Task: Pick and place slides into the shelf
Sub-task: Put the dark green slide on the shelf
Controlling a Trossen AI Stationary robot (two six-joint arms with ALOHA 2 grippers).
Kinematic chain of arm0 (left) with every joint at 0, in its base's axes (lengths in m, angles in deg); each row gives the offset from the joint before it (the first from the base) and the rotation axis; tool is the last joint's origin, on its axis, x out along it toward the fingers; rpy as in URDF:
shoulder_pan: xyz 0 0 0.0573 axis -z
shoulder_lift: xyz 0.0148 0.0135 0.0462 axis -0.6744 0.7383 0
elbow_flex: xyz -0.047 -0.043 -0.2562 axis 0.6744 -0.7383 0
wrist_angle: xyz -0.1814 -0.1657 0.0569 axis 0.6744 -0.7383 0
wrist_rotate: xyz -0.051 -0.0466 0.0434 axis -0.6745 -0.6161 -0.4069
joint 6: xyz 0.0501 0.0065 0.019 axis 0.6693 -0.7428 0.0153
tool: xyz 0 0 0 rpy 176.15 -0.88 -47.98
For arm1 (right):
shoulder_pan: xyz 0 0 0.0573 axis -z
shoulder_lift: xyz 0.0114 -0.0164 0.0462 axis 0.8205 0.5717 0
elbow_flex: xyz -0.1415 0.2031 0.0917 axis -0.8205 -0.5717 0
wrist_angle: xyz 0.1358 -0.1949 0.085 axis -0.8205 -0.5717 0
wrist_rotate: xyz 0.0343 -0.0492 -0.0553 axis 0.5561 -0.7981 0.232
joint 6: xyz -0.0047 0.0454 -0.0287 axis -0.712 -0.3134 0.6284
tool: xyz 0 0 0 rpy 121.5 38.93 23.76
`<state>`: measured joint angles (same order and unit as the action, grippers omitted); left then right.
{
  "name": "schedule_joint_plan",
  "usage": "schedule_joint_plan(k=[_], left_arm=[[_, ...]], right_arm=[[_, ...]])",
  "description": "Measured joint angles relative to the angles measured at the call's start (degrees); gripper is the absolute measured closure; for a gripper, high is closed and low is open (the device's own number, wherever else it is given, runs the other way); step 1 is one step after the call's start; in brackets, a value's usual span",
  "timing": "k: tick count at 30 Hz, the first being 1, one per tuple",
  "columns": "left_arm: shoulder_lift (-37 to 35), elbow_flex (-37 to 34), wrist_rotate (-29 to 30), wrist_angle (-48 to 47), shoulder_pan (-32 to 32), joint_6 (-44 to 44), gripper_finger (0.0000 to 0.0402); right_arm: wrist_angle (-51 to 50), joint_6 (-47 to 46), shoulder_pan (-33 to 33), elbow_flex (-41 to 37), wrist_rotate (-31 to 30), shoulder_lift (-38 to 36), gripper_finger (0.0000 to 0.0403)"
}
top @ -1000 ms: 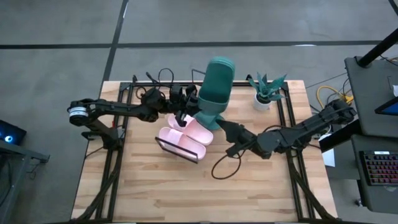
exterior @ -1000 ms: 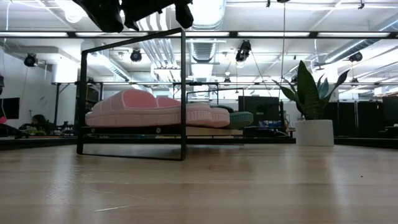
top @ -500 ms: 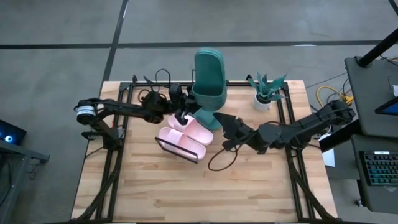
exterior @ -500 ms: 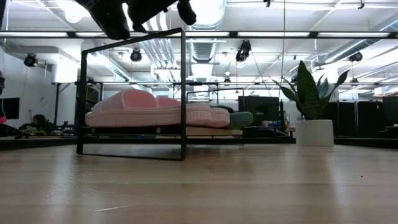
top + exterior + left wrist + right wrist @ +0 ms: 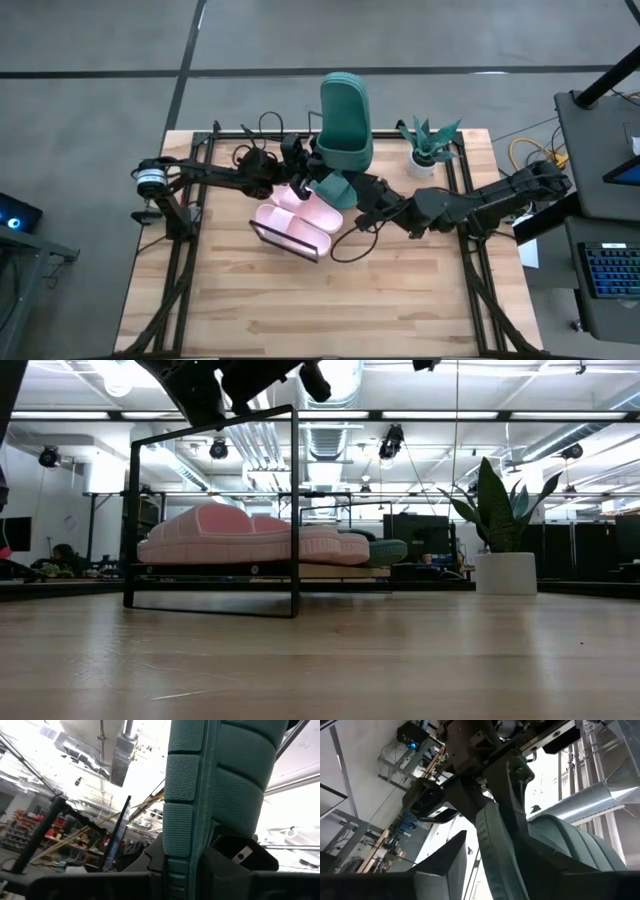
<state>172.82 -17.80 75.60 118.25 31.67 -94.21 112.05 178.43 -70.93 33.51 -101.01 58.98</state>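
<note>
Holding a teal slide [image 5: 345, 115] upright in its pinching left gripper [image 5: 300, 172], the robot is working above the shelf [image 5: 262, 231], beneath which two pink slides [image 5: 295, 222] are resting, while the right gripper is partly open, though whether it is closing cannot be told.

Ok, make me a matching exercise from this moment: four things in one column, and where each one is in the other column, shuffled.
Things:
1. teal slide
2. pink slides
3. potted plant
4. right gripper

Places:
A. lying on the shelf
B. standing at the table's far right corner
C. held up on end in the left gripper
D. beside the lower end of the raised slide

Pairs: 1-C, 2-A, 3-B, 4-D
</note>
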Motion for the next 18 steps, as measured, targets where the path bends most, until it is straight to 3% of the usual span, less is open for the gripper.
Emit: schedule_joint_plan(k=[15,18], left_arm=[[0.2,0.2,-1.0,-0.2,0.1,-0.6,0.0375],[0.2,0.2,-3.5,-0.3,0.0,-0.3,0.0373]], right_arm=[[-0.2,1.0,0.5,0.0,-1.5,-0.2,0.0337],[-0.3,0.7,0.5,0.0,-2.0,-0.2,0.0363]])
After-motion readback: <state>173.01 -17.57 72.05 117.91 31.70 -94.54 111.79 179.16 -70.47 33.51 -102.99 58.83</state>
